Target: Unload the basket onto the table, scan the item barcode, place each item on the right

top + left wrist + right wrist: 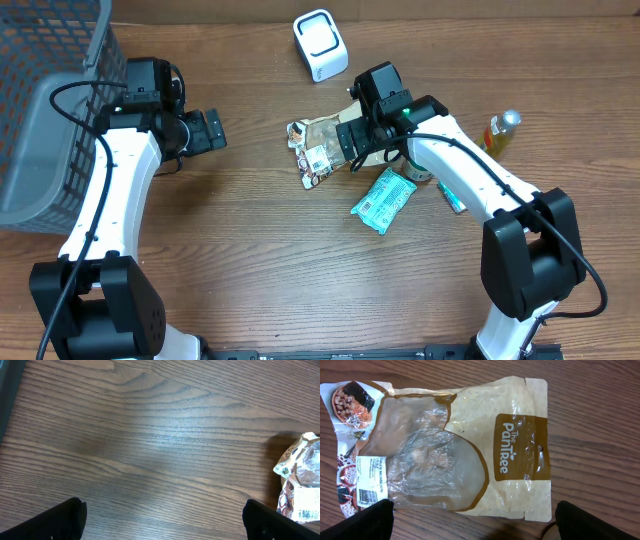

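Observation:
A cream and brown snack pouch (pixel 318 140) lies flat on the wooden table, its clear window and a white barcode label (pixel 368 495) facing up. My right gripper (pixel 352 142) hovers open just above the pouch's (pixel 465 445) right edge, its fingers spread wide and touching nothing. The white scanner (pixel 320 45) stands at the back of the table, beyond the pouch. My left gripper (pixel 207 130) hangs open over bare wood to the left of the pouch (pixel 300 480), well apart from it.
A grey mesh basket (pixel 40 110) fills the far left. A teal packet (pixel 383 200) lies in front of the pouch. A small yellow bottle (pixel 500 132) stands at the right, and other small items sit partly hidden under the right arm.

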